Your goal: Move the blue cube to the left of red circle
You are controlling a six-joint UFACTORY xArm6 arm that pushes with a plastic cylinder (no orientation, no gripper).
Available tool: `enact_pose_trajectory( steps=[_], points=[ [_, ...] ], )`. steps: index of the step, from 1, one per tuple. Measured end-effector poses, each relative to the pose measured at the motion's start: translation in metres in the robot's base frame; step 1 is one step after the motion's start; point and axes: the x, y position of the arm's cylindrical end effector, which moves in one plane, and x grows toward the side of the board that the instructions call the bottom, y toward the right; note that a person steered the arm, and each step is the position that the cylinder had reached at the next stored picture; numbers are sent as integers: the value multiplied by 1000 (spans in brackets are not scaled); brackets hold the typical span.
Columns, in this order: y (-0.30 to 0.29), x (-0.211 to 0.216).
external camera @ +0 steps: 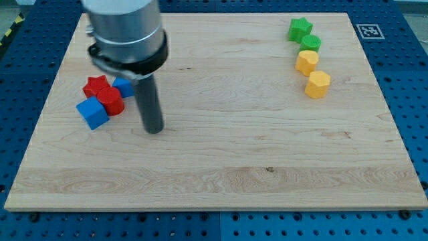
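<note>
The blue cube sits at the view's left on the wooden board, touching the lower left of the red circle. A red star lies just above them. A second small blue block sits to the right of the red star, partly hidden by the rod. My tip rests on the board to the right of the red circle and a little below it, apart from the blocks.
At the view's top right stand a green star, a green round block, and two yellow blocks in a line running downwards. Blue pegboard surrounds the board.
</note>
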Motion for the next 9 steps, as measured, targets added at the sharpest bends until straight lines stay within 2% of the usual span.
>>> enact_pose_trajectory(
  steps=[1, 2, 7, 9],
  points=[
    [-58, 6],
    [-72, 6],
    [-97, 5],
    [-110, -11]
  ],
)
